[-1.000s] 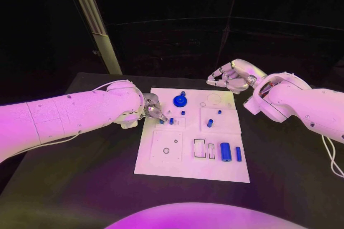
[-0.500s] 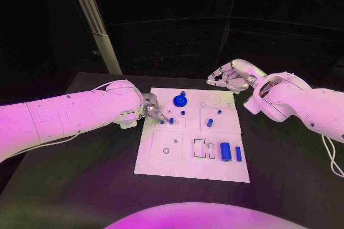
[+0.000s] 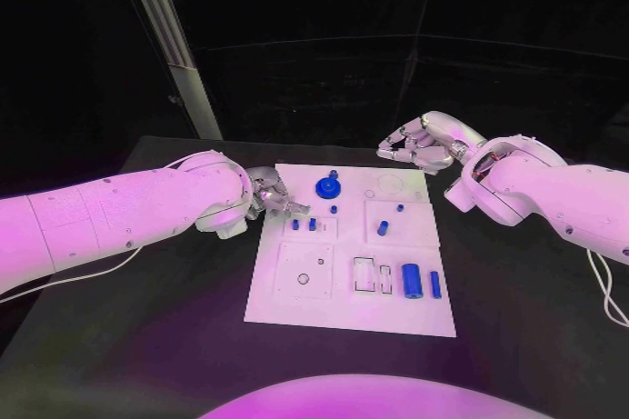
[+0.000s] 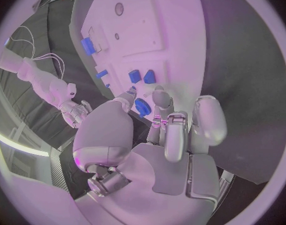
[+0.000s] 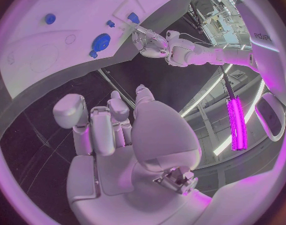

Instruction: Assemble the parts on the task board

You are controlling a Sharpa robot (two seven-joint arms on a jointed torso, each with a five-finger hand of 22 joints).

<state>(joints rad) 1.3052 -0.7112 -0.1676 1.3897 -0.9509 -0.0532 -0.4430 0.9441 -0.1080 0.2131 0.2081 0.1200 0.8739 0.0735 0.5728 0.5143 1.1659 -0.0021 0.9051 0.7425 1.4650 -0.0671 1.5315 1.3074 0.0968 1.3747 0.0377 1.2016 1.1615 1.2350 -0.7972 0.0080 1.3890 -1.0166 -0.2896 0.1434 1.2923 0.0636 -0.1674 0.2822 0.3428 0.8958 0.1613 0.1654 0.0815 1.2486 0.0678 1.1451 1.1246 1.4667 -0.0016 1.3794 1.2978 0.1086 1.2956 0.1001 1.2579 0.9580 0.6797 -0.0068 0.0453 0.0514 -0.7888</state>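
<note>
Two pegs: small blue pegs [image 3: 304, 224] stand side by side in the board [image 3: 295, 296] plate just in front of the left robot hand [image 3: 278, 194]; judged, these are already seated and the hand is leaving them.
Head view, left: the left robot hand hangs over the board's far left edge, fingers curled together; nothing shows plainly in them, so I cannot tell whether it holds a part.
Head view, right: the right robot hand [image 3: 415, 144] is lifted beyond the board's far edge, fingers curled in with nothing in them, well apart from the parts.
Head view, parts: a blue gear [image 3: 328, 184] sits at the far middle, a short peg [image 3: 383, 226] right of centre, a large cylinder [image 3: 412, 279] and a slim one [image 3: 435, 283] near the right edge; the counter [image 3: 157, 346] around is black.
Left wrist view: the fingertips [image 4: 160, 96] are drawn close over a blue piece [image 4: 141, 106], beside the two pegs [image 4: 141, 76]; contact is hidden.
Right wrist view: curled fingers [image 5: 99, 130] close on nothing; the gear [image 5: 101, 41] lies well off.
Advice: judged, move clear of the seated pegs, and keep the fingertips off them.
</note>
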